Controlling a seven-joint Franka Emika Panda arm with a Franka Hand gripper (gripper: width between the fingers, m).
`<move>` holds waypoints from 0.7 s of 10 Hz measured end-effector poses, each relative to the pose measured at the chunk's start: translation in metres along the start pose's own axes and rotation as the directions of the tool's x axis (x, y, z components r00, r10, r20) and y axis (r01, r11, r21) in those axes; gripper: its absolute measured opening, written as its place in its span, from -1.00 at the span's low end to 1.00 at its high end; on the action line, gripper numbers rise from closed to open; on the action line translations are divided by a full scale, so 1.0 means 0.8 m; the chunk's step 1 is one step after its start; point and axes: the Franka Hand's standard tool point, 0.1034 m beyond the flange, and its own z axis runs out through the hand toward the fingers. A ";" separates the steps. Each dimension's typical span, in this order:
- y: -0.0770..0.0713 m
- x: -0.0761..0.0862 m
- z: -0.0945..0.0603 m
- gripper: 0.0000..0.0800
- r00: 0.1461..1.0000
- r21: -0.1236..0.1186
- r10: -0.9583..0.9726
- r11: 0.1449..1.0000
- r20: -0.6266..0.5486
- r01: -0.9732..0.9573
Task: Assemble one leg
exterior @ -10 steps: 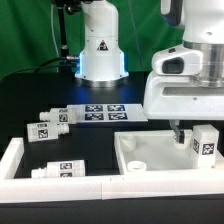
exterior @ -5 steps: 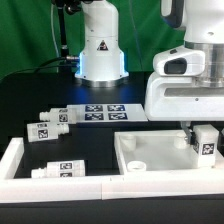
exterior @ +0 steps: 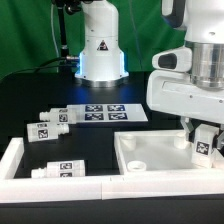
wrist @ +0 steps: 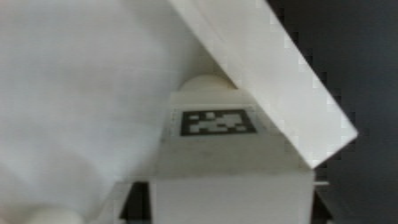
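My gripper [exterior: 205, 138] is shut on a leg [exterior: 205, 147], a stubby white peg with a black-and-white tag. It holds the leg upright at the right end of the large white square panel [exterior: 150, 152], at its raised rim. In the wrist view the leg [wrist: 219, 122] fills the space between the jaws of my gripper [wrist: 226, 205], tag facing the camera, with the panel [wrist: 80, 110] behind it and its rim running diagonally. Three more legs lie at the exterior view's left: two [exterior: 45, 128] [exterior: 62, 116] near the marker board and one [exterior: 60, 170] by the front wall.
The marker board [exterior: 100, 112] lies flat in front of the arm's white base [exterior: 100, 55]. A low white wall [exterior: 12, 160] runs along the left and front of the work area.
My gripper has closed on the leg at the panel's right rim. The other legs and the panel have not moved.
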 end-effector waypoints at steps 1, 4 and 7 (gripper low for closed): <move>0.002 0.001 0.002 -0.29 0.979 0.010 0.204 0.979 0.010 -0.205; 0.009 0.003 0.003 -0.29 0.848 0.033 0.527 0.848 0.044 -0.529; 0.009 0.003 0.003 -0.02 0.866 0.032 0.498 0.866 0.042 -0.499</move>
